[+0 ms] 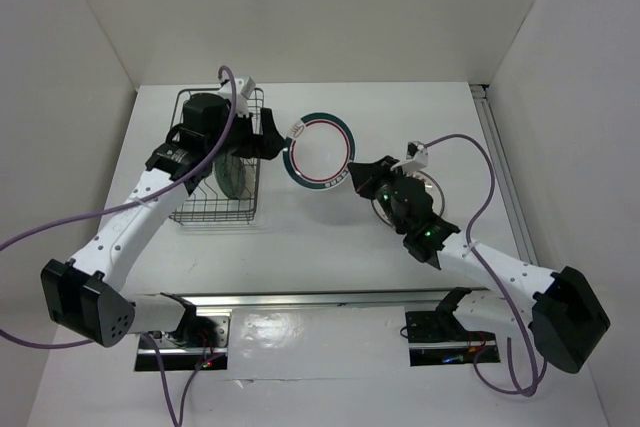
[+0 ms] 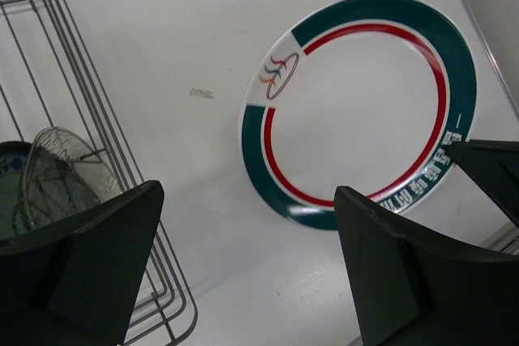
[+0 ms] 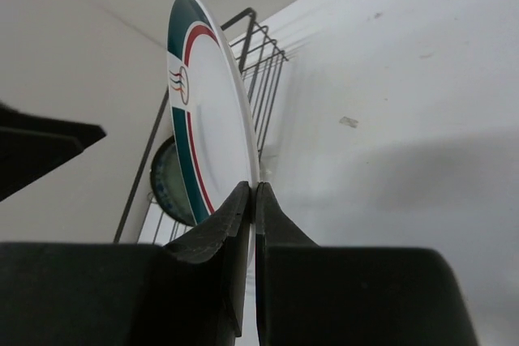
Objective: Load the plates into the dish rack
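The right gripper (image 3: 252, 192) is clamped shut on the lower-right rim of the white plate with green-red rim ring (image 1: 320, 150), held mid-frame in the top view. Just left of it, the left gripper (image 1: 272, 137) hangs with its fingers apart over the right side of the dish rack (image 1: 190, 215), where the teal-patterned plate (image 3: 168, 184) sits.

A white table (image 1: 330, 237) sits boxed in by plain white walls (image 1: 330, 7) on three sides; a metal rail (image 1: 300, 299) edges its near side.

The left arm (image 1: 140, 212) hides much of the dish rack (image 1: 215, 209) and part of the teal plate (image 1: 234, 175) inside.
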Tool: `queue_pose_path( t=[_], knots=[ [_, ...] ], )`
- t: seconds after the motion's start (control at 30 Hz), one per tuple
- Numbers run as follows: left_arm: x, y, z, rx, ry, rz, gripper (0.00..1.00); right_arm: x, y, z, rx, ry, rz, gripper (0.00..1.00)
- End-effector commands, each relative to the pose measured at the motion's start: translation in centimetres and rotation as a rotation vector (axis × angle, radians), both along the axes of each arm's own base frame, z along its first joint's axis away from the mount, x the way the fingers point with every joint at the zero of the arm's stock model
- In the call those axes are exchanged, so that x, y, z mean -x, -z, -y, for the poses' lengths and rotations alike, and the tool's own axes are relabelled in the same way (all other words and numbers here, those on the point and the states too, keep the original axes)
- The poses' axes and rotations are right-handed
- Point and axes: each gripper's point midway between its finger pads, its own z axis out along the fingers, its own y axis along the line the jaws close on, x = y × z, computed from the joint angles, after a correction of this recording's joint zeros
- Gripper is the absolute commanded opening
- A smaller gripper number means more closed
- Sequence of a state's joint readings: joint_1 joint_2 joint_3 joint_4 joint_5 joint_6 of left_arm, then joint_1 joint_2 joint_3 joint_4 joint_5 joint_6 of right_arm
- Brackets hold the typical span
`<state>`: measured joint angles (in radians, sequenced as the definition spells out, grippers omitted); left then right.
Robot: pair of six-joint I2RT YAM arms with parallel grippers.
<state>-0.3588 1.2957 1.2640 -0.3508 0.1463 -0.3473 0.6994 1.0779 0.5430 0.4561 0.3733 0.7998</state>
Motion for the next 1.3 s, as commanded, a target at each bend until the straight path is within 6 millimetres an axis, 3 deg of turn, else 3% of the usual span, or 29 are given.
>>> queue_pose_path(
  t=[0.0, 0.3, 0.53, 0.63, 0.67, 0.7, 0.8, 1.07, 1.1, 1.13, 1.17, 1.2, 1.27],
  knots=[
    [-0.8, -2.9, 1.4, 0.082, 0.041, 0.092, 1.0, 1.1, -4.5, -0.8, -0.036, -0.093, 0.134, 0.0],
    [-1.5, -0.9, 3.3, 0.131, 0.117, 0.071, 1.0, 2.7, -6.2, -1.6, -0.052, -0.187, 0.195, 0.0],
    [-1.7, 1.1, 4.0, 0.127, 0.145, 0.013, 0.85, 3.1, -6.1, -1.7, -0.043, -0.207, 0.2, 0.0],
    [-1.6, 0.5, 4.5, 0.14, 0.182, 0.035, 0.61, 3.2, -6.3, -1.9, -0.048, -0.216, 0.208, 0.0],
    [-1.4, 0.5, 4.6, 0.145, 0.195, 0.033, 0.49, 3.2, -6.3, -1.9, -0.048, -0.216, 0.208, 0.0],
    [-1.3, 0.2, 4.9, 0.154, 0.214, 0.04, 0.28, 3.2, -6.3, -1.9, -0.048, -0.216, 0.208, 0.0],
    [-0.5, 0.1, 5.3, 0.168, 0.25, 0.035, 0.0, 3.3, -6.6, -1.8, -0.053, -0.216, 0.215, 0.0],
    [1.1, -1.7, 5.7, 0.213, 0.313, 0.096, 0.0, 3.4, -6.4, -1.5, -0.035, -0.211, 0.225, 0.0],
    [1.1, -1.7, 5.8, 0.22, 0.31, 0.09, 0.0, 3.4, -6.4, -1.5, -0.035, -0.212, 0.225, 0.04],
    [0.8, -1.8, 5.3, 0.209, 0.275, 0.096, 0.0, 3.6, -6.8, -1.4, -0.04, -0.211, 0.233, 0.45],
    [0.7, -2.4, 4.9, 0.203, 0.252, 0.11, 0.0, 3.5, -6.5, -1.3, -0.034, -0.203, 0.224, 0.76],
    [0.5, -2.4, 4.5, 0.188, 0.22, 0.096, 0.0, 3.2, -6.0, -1.0, -0.022, -0.181, 0.204, 0.95],
    [-0.2, -3.6, 2.4, 0.125, 0.11, 0.144, 0.0, 3.0, -6.2, -0.8, -0.016, -0.167, 0.195, 1.0]
  ],
)
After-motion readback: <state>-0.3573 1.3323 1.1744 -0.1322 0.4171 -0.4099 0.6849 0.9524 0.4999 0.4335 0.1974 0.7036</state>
